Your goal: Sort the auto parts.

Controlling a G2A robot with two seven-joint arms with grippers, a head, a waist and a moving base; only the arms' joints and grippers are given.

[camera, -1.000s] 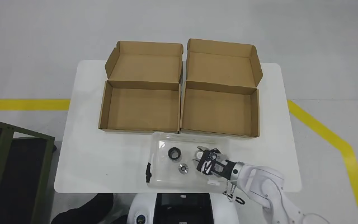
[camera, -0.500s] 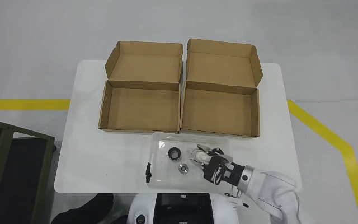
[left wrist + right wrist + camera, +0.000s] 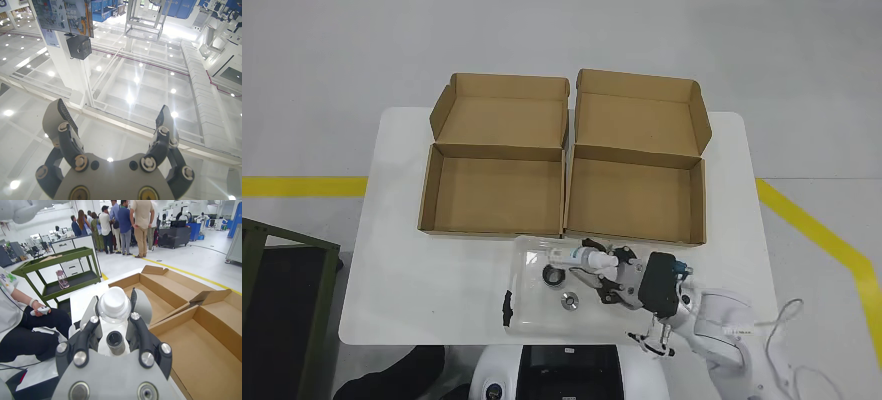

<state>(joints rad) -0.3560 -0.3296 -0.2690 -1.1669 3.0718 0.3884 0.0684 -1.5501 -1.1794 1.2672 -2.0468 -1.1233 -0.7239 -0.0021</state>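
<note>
The left gripper (image 3: 112,106) has 2 grey fingers (image 3: 50,121) with black ribbed pads (image 3: 67,115), black links, silver screws and 2 brass bolts in its grey plate. The right gripper (image 3: 114,298) matches, with steel bolts. The right arm (image 3: 722,315) is white with a black wrist. A thin white cable (image 3: 787,308) loops at its 3 o'clock.

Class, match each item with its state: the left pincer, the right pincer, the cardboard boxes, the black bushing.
Items:
1. left pincer
2. right pincer
3. cardboard boxes
4. black bushing

States:
a. stands in the clear tray
b. lids folded back
c. open, holding nothing
d. shut on the white-capped bottle

Pairs: 1-c, 2-d, 3-b, 4-a.
</note>
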